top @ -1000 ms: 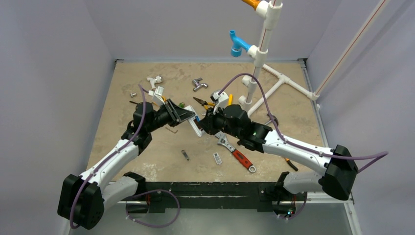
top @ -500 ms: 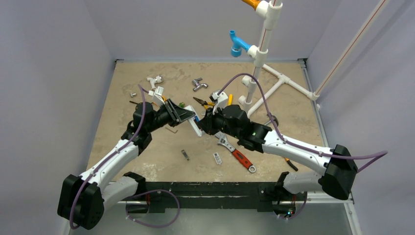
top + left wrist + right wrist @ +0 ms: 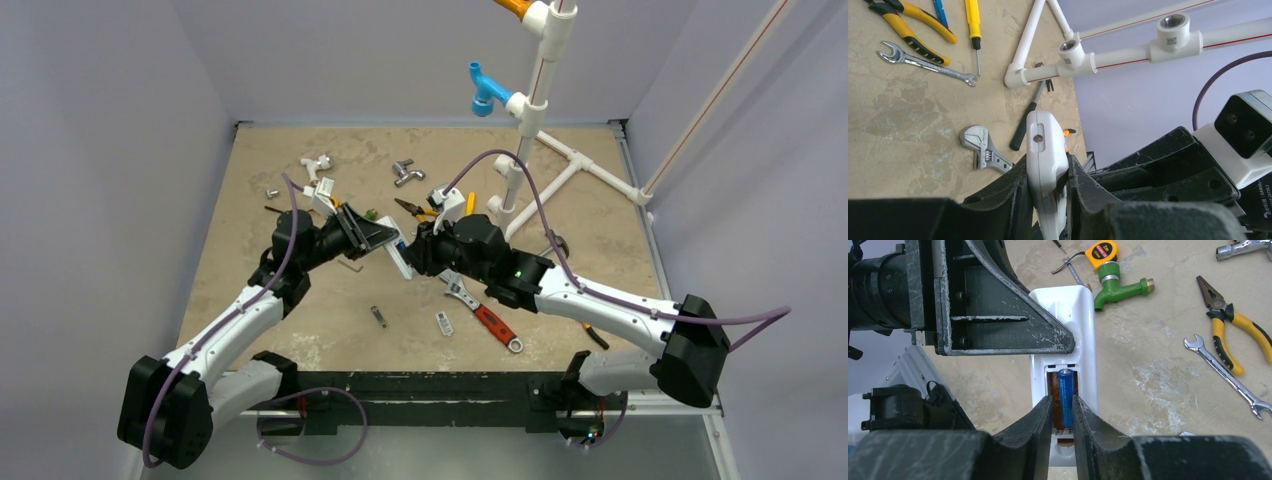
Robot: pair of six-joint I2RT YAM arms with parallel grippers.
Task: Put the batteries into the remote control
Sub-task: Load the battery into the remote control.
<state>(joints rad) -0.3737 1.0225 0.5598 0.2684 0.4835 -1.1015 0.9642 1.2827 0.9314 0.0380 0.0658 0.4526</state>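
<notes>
Arms nose to nose: left jaws tight on remote control (image 3: 1047, 150), right jaws astride battery (image 3: 1065, 395), grip unclear.

The whole table (image 3: 330, 320) is seen from high above its near edge, looking down toward the far side. The left wrist view is taken very near, along the left gripper (image 3: 1047, 165), and is turned to the right. The right wrist view is taken equally near, along the right gripper (image 3: 1062, 400), and is turned to the left. The remote (image 3: 1087, 330) is shared by all three views, and the pliers (image 3: 913, 25) also.
</notes>
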